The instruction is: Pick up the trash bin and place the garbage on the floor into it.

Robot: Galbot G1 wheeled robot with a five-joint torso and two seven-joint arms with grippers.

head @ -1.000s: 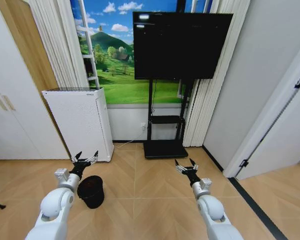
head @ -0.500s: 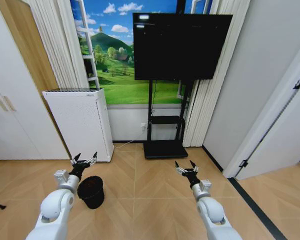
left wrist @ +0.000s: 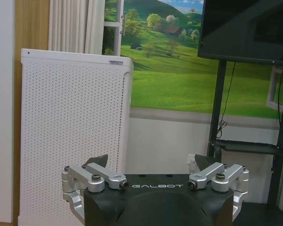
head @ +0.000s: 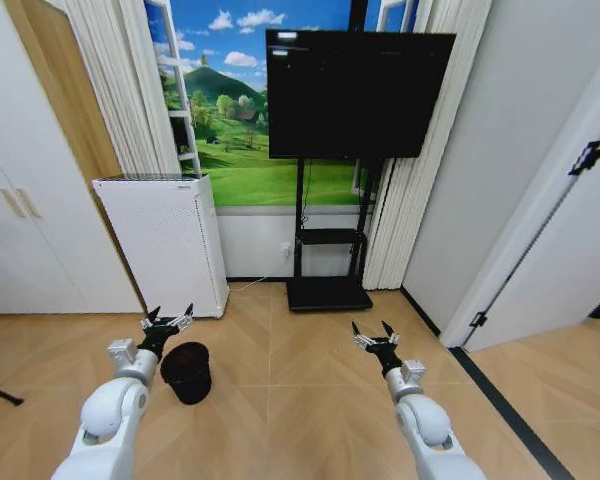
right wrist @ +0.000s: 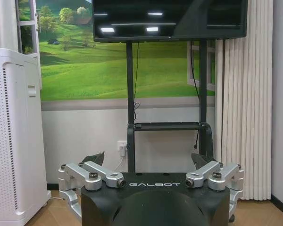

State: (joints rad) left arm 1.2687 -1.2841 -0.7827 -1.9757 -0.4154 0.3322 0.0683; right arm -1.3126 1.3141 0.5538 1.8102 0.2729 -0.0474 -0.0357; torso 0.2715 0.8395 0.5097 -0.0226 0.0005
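The trash bin (head: 187,372), small, round and black, stands on the floor (head: 290,400) of tan herringbone parquet, in front of the white cabinet. My left gripper (head: 170,318) hovers open high in the air, nearer to me than the bin, touching nothing. In the left wrist view the left gripper (left wrist: 151,162) has its fingers spread and faces the cabinet. My right gripper (head: 372,332) is open and empty over bare floor to the right, and in the right wrist view the right gripper (right wrist: 148,160) faces the TV stand. The garbage is out of view.
A white perforated cabinet (head: 165,245) stands against the back wall behind the bin. A black TV (head: 358,92) sits on a stand with a flat black base (head: 328,295). Wardrobe doors (head: 30,230) line the left side and a white door (head: 550,230) the right.
The whole picture has shifted slightly, so the camera moved; the bin now sits a little higher and farther right in view. Both grippers hold the same open pose.
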